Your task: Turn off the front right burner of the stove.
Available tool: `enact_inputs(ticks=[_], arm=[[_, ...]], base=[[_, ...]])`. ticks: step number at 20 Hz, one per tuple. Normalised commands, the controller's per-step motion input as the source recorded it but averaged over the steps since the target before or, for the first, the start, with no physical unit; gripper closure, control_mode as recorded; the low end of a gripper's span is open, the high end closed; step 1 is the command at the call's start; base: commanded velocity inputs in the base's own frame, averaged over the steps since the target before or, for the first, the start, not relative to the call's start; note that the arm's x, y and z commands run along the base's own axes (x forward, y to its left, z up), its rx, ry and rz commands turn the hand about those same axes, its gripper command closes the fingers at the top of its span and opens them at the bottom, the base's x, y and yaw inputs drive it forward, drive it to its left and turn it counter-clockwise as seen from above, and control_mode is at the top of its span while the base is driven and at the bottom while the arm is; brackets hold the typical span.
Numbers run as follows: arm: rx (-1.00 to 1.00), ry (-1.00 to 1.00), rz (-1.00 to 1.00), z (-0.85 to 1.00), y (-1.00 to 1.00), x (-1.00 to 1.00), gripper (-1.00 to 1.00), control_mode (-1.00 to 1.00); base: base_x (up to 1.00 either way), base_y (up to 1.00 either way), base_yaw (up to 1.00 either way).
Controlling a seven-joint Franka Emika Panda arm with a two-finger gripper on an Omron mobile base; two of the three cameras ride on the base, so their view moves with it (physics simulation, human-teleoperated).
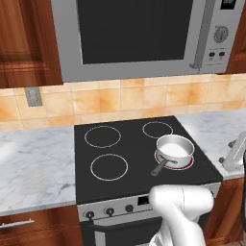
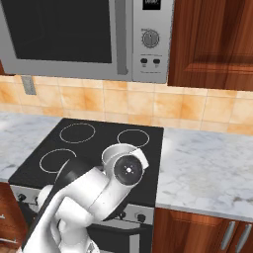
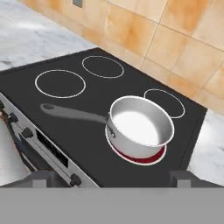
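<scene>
Front right burner [image 3: 154, 156] sits at the near right of the stove [image 1: 129, 182], glowing red. The red shows as a crescent under the small steel saucepan [image 3: 141, 127] standing on it. In the left base view the same glow peeks out at the pan's near right edge. Burner is on; nothing switched yet.

Saucepan handle [image 3: 72, 113] points toward the near left, out over the glass toward the front panel. The other three rings are plain white outlines, unlit.

Silver front panel runs along the stove's near edge, with small black knobs [image 1: 109, 211] in a row. The hand view picks up several knobs along the panel at the left of the picture. Which knob serves the front right burner I cannot tell from here; by position I would guess one toward the right end.

Gripper [image 3: 111, 181]: two dark fingertips rise far apart at the bottom of the hand view, nothing between them. Fingers look wide and empty. The hand hangs above and in front of the stove, looking down over it.

To do this step well, I judge: drop the hand to panel level, square up to the knob face, close on it firmly, then turn.

In the way: the white arm itself hides the right end of the panel in the left base view, and the middle of it in the right one. The pan handle overhangs near the panel, worth avoiding.

Around: microwave [image 1: 139, 33] above, tiled backsplash, marble counters [image 1: 33, 163] both sides, wood cabinets.
</scene>
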Motion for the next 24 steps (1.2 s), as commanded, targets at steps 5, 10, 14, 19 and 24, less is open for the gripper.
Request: enact_inputs(ticks=[5, 10, 14, 19, 24], arm=[[-0.17, -0.49, 0.19, -0.85, -0.08, -0.29, -1.00, -1.00], [-0.14, -0.33, 0.18, -0.87, -0.18, -0.20, -1.00, -1.00], [-0.10, -0.27, 0.11, -0.83, -0.26, -0.33, -1.00, -1.00], [-0.01, -0.14, 0.04, -0.56, -0.03, -0.06, -1.00, -1.00], [0.00, -0.11, 0.02, -0.41, 0.00, 0.06, -1.00, -1.00]], base=[[0.00, 0.00, 0.00], [0.00, 0.00, 0.00], [0.00, 0.00, 0.00], [0.00, 0.00, 0.00], [0.00, 0.00, 0.00]])
